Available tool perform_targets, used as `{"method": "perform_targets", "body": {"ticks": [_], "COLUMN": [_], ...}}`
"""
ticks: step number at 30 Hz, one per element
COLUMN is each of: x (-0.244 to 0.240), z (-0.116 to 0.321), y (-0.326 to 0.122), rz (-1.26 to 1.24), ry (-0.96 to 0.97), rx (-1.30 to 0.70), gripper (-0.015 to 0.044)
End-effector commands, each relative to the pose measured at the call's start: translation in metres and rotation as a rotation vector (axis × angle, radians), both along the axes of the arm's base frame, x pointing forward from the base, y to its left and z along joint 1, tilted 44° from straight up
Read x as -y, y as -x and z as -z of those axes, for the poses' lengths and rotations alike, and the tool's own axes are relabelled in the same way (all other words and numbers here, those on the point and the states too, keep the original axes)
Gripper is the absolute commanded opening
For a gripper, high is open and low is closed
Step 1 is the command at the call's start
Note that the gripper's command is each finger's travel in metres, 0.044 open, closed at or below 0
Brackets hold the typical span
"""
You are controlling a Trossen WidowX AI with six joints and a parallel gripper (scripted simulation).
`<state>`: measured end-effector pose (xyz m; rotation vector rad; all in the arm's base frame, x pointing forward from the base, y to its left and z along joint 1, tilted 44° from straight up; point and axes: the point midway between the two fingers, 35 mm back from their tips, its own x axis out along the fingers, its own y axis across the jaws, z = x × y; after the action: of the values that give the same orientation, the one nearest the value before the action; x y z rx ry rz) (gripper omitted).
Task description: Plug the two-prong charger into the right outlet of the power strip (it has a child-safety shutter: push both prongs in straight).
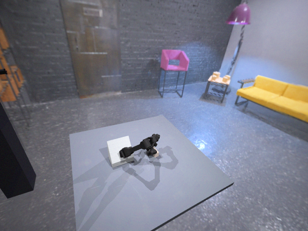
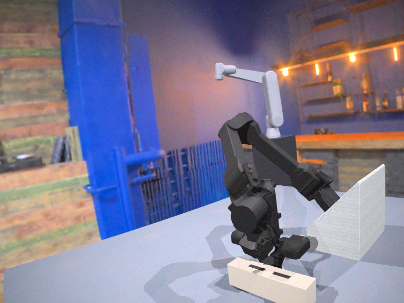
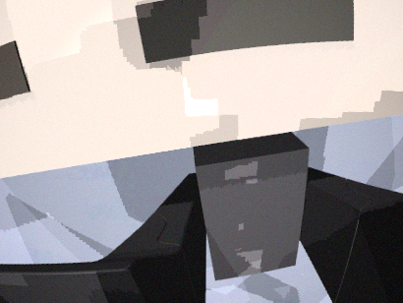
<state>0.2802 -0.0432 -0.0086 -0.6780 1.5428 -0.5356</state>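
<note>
The charger [image 3: 253,212] is a dark grey block in the wrist view. My gripper [image 3: 236,176] [image 2: 273,260] is shut on it, with a black finger on each side. The charger's front end meets the lower edge of the cream power strip [image 3: 98,118] [image 2: 270,288] [image 1: 156,153]. Its prongs are hidden at that edge. One wide dark slot [image 3: 275,27] lies above the charger in the wrist view, and another slot [image 3: 11,71] is cut off at the left. In the exterior view the fingertips are behind the strip, which hides the charger. Two slots show on its top there.
A white wedge-shaped block [image 1: 119,150] [image 2: 342,228] stands beside the arm's base on the grey table top [image 1: 173,193] [image 2: 97,261]. A pale grey arm [image 2: 273,97] stands on a dark pedestal [image 2: 277,163] behind the table in the exterior view.
</note>
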Motion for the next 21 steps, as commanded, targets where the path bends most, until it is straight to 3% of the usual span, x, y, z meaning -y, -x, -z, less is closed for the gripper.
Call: {"method": "perform_targets", "body": {"ticks": [1, 21], "x": [0.0002, -0.0005], "z": [-0.0001, -0.0002], "y": [-0.0019, -0.0089], "rz": [-0.004, -0.004], "ry": [0.004, 0.004], "rx": [-0.005, -0.004], "gripper": [0.0, 0.0]}}
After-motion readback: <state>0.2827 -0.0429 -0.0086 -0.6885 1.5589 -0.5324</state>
